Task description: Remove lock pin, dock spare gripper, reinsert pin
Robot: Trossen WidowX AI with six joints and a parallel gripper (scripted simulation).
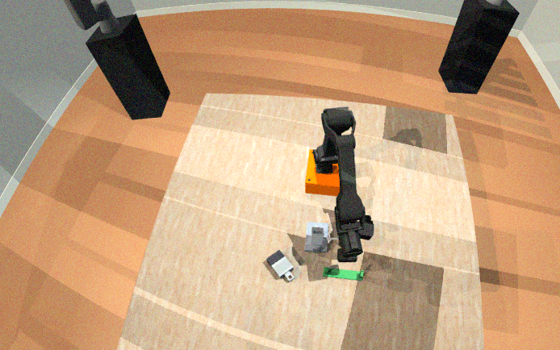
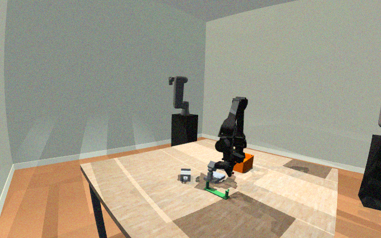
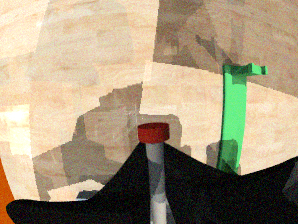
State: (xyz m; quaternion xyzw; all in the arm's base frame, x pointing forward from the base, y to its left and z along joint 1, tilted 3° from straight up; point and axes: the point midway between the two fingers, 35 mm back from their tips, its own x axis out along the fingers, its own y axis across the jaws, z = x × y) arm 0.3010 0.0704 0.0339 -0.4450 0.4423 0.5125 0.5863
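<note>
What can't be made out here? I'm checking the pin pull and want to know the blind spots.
- Wrist view: the lock pin has its lower shaft hidden between the claw's dark fingers.
- Top view: the arm covers the pin.
- Exterior view: mount too small to show whether the socket is free.

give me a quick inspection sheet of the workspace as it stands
surface: pale wood table with darker patches
job's things: grey mount beside the arm; lock pin, red-capped, gripped on its shaft; spare gripper lying apart, left of the mount in the top view
clutter: green rack lying flat near the mount; orange base block under the arm
grippers: pincer shut on the lock pin
cables: nothing seen
surroundings: two black pedestals carrying grey arms, wood floor, grey walls
</note>
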